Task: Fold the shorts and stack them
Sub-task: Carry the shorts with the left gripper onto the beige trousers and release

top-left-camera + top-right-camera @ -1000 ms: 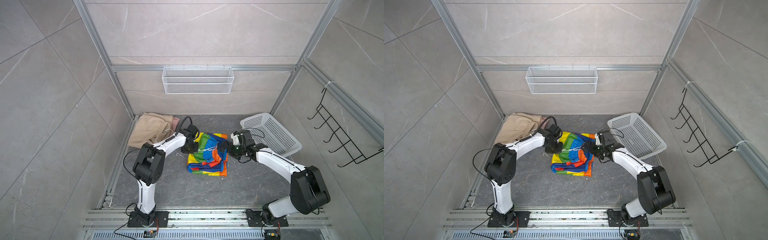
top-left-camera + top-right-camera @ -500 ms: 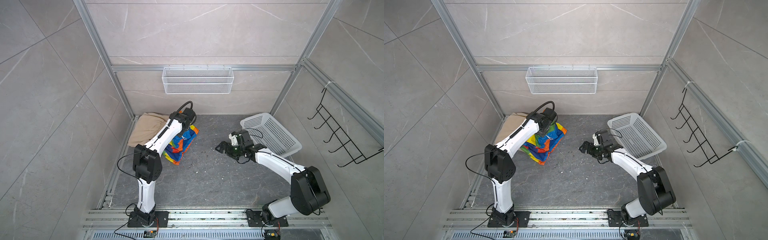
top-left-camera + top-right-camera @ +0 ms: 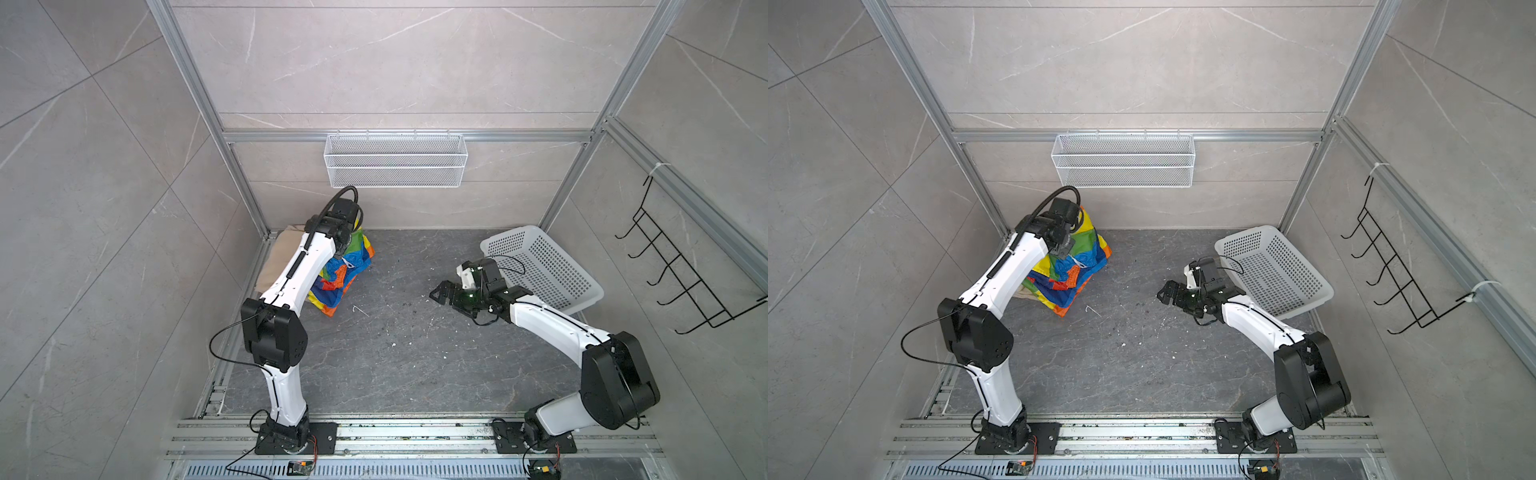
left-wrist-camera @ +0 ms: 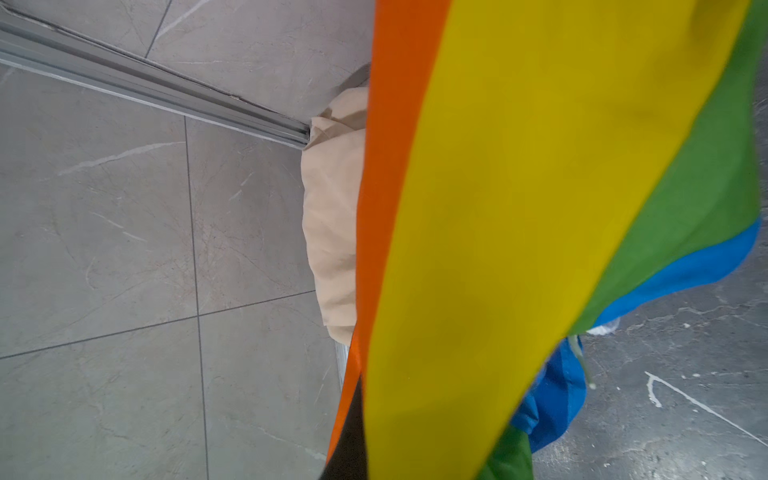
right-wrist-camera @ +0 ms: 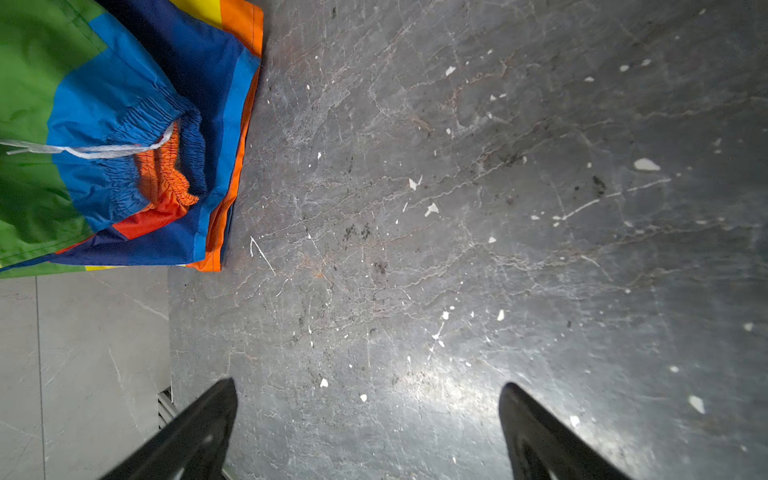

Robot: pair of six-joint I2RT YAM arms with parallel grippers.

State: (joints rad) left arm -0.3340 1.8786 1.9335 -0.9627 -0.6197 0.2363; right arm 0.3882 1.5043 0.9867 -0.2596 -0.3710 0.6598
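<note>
2 shorts visible. Shiny rainbow shorts (image 3: 345,275), elastic waist, white drawstring, hang crumpled from left pincer (image 3: 1064,249), which is clamped on them, well across the bench (image 3: 395,357) from the 1 white perforated basket (image 3: 555,276). Matte beige shorts (image 3: 281,258) lie folded flat farther off, partly behind the left arm. Right pincer (image 5: 368,415) is beside the basket, spread wide, empty.

Aluminium frame (image 3: 291,136), tile panels (image 3: 415,62) and mounting rail (image 3: 415,432) show a lab (robot cell).

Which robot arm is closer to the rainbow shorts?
Left. The left arm holds the rainbow shorts, hanging from its shut jaws; the right arm is apart across the floor, jaws open, beside the white basket.
</note>
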